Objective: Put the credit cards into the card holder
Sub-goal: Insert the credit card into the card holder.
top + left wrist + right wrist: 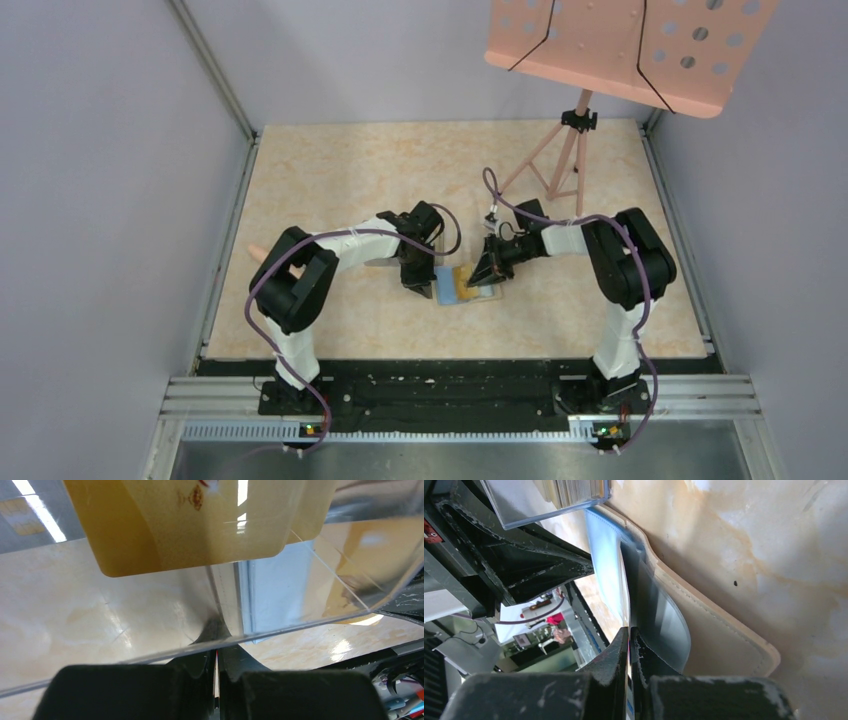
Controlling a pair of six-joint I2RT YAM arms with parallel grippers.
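Near the front of the worktop [330, 330], both arms are reaching inward. The right jaws are pinching a thin card [628, 615] edge-on, its far end sitting against the light blue inside of the open wallet [724, 645], which is lying between the arms. The left jaws are closed at the edge of the wallet, beside the clear box [310, 580], with yellow cards [190, 530] showing through it. Farther back, a pink tripod stand [560, 160] is standing.

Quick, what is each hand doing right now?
Left hand: closed, at the edge of the wallet.
Right hand: closed on a thin card at the wallet.
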